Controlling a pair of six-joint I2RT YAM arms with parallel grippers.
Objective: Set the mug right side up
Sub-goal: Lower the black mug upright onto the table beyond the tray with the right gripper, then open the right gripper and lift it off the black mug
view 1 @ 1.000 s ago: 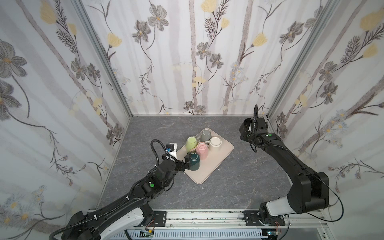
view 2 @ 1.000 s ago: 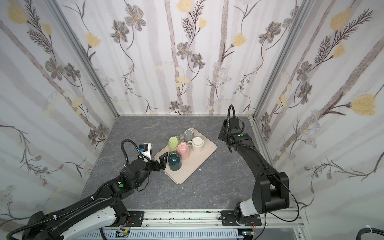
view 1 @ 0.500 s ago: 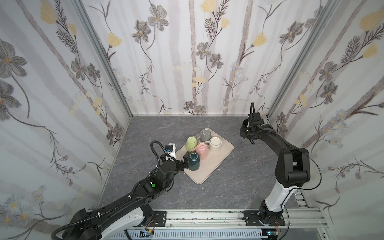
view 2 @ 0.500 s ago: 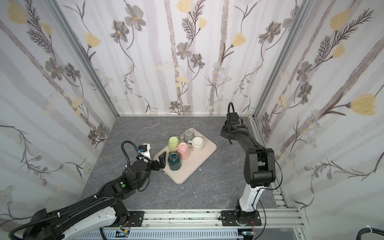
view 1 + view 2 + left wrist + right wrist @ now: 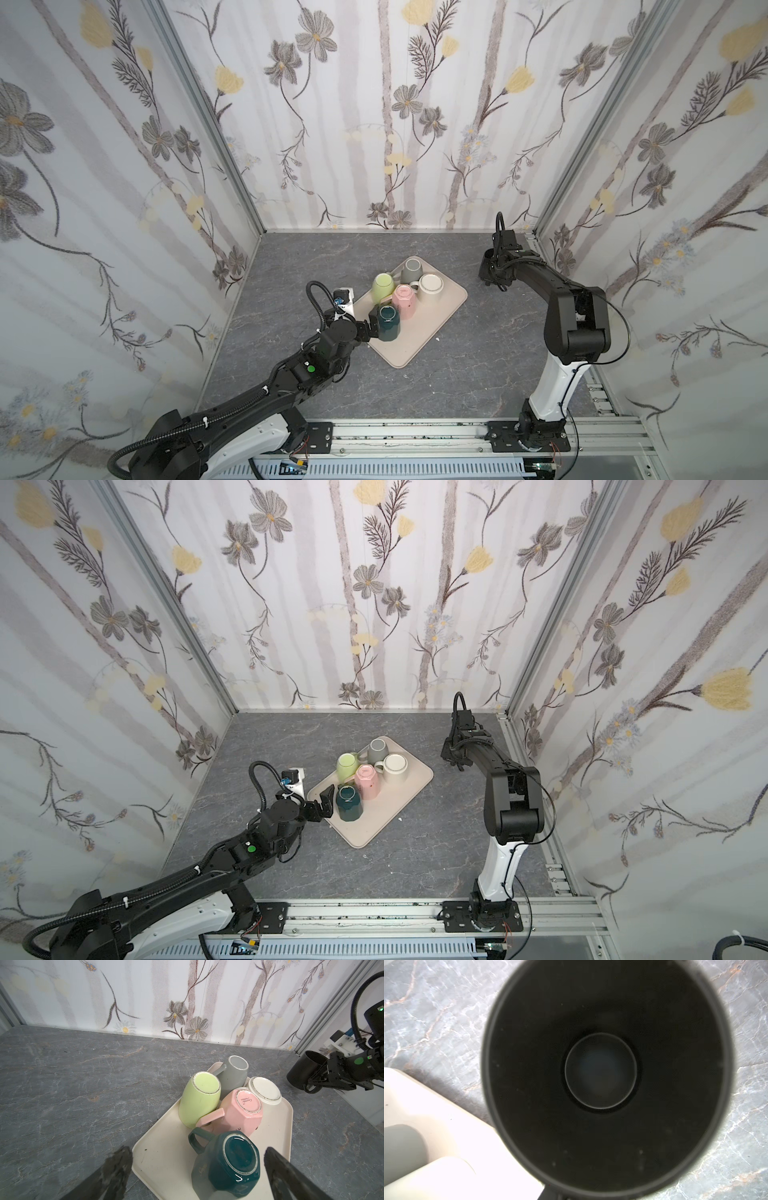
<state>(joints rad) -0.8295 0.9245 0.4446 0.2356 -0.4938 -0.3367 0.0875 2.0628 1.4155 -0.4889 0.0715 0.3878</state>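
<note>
Right arm has folded up; its right gripper (image 5: 313, 1082) pinches the black mug (image 5: 301, 1072) near the back corner, mouth tipped up. My left gripper (image 5: 326, 803) is spread wide. I think the mug just needs setting down.

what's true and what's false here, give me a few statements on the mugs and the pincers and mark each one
1. The teal mug stands bottom up on the tray. True.
2. The left pincer is shut on the teal mug. False: its jaws stand wide open near that mug.
3. The pink mug lies on the table, off the tray. False: it stands bottom up on the tray, among the other mugs.
4. The right pincer is shut on a black mug, away from the tray. True.
5. The black mug's mouth faces down. False: its open mouth faces up; the right wrist view looks straight into it.
</note>
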